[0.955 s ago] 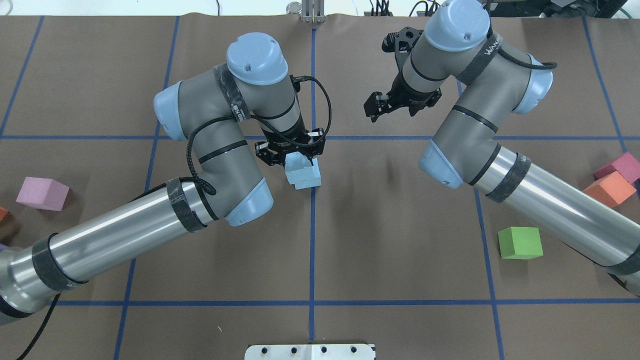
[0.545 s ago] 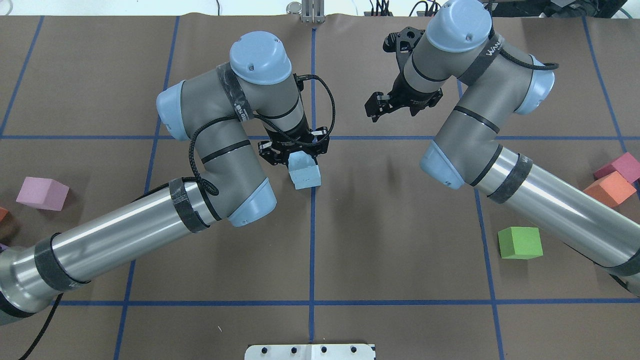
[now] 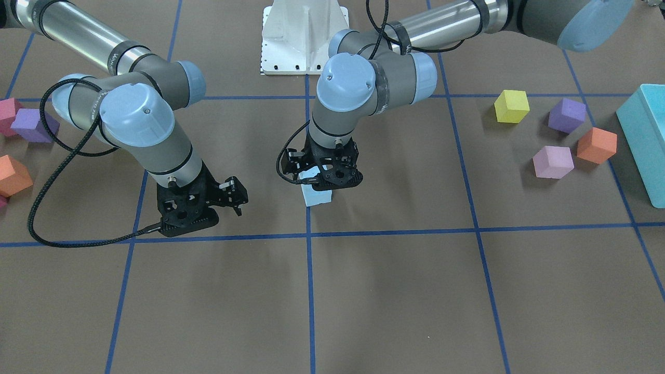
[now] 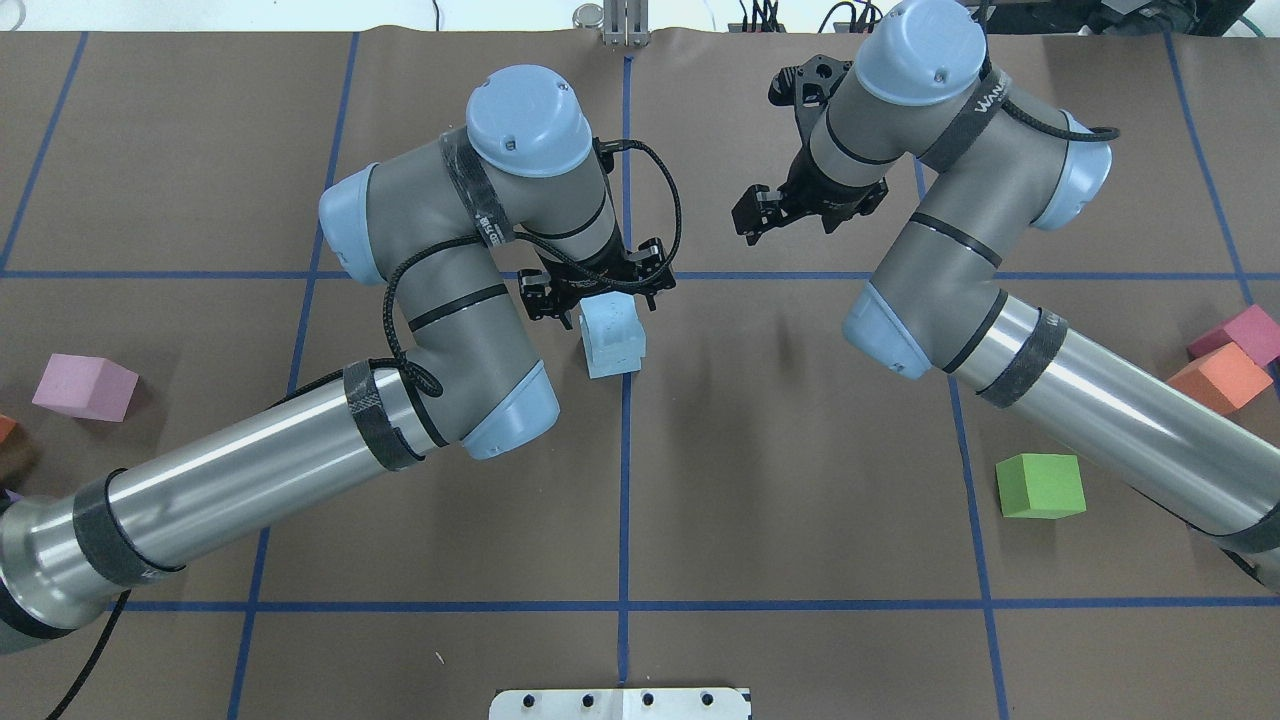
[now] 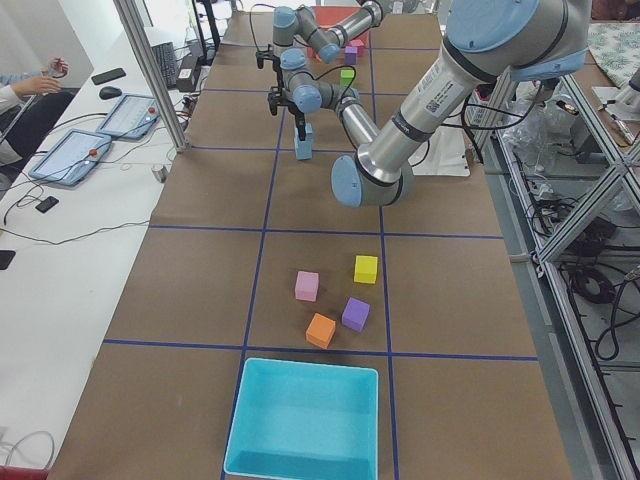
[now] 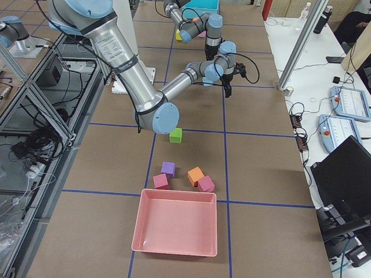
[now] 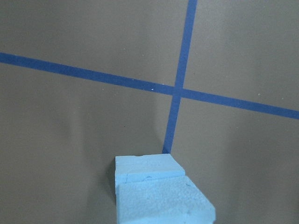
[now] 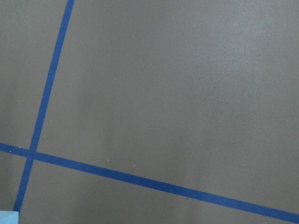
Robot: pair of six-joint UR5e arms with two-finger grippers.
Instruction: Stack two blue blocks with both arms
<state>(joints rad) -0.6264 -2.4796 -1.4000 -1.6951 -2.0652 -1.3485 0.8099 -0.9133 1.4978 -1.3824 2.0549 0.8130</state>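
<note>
Two pale blue blocks stand stacked at the table's middle grid crossing: the upper block (image 4: 610, 322) sits slightly askew on the lower block (image 4: 616, 362). The stack also shows in the front view (image 3: 317, 197) and the left view (image 5: 303, 140). My left gripper (image 4: 598, 288) hovers open just above and behind the stack, touching nothing. The left wrist view shows the upper block (image 7: 163, 200) below the camera, with the lower block (image 7: 145, 165) sticking out behind it. My right gripper (image 4: 758, 212) is open and empty, raised over bare table to the right of the stack.
A green cube (image 4: 1040, 485), an orange cube (image 4: 1218, 378) and a magenta cube (image 4: 1240, 335) lie on the right. A pink cube (image 4: 85, 387) lies on the left. A teal box (image 3: 644, 140) and a pink tray (image 6: 177, 223) stand at the table's ends.
My left gripper let go of the upper blue block and rose back from the stack. The right arm barely moved.
</note>
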